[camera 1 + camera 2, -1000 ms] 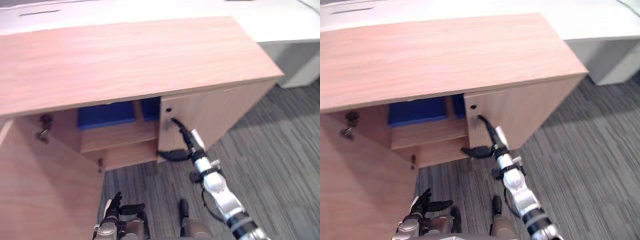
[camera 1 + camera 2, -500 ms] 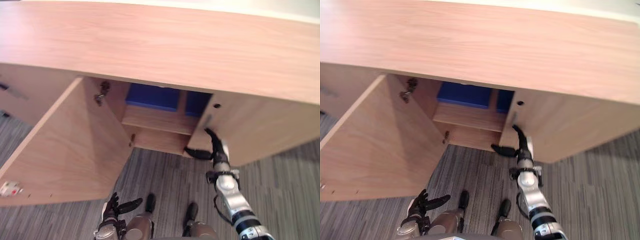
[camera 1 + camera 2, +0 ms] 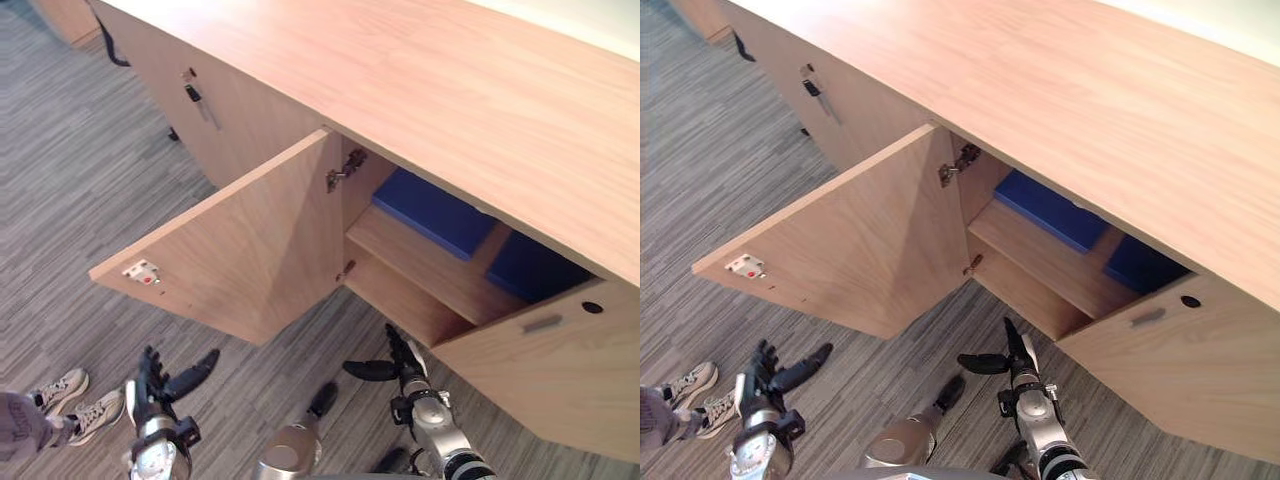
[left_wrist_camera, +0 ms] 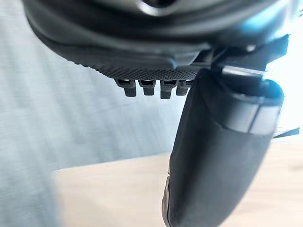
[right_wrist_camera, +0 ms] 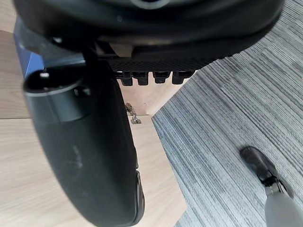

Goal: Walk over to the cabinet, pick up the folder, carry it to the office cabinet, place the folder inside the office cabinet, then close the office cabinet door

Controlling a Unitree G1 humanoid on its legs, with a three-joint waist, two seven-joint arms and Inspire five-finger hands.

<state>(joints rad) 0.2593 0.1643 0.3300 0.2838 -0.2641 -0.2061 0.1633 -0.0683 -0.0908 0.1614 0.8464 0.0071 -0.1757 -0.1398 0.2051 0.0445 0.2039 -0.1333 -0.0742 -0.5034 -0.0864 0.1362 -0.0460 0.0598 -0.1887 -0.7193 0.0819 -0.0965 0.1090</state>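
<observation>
A blue folder (image 3: 435,212) lies flat on the upper shelf inside the wooden office cabinet (image 3: 420,80); a second blue panel (image 3: 530,268) lies beside it, past a thin divider. The cabinet's left door (image 3: 240,250) is swung wide open. Its right door (image 3: 555,370) is closed. My right hand (image 3: 397,362) hangs low in front of the shelves, open, thumb stretched out, touching nothing. Low over the carpet, well short of the left door, my left hand (image 3: 160,385) is open and holds nothing. The right wrist view looks past my thumb (image 5: 90,156) at a door hinge (image 5: 132,115).
A closed cabinet door with a metal handle (image 3: 200,102) stands further to the left. A person's shoes (image 3: 70,398) are on the grey carpet at the lower left, close to my left hand. Open carpet (image 3: 80,190) lies left of the open door.
The camera has swung round, so the cabinet now runs diagonally. My right hand has come off the right door's edge and dropped lower. A person's shoes have come into view.
</observation>
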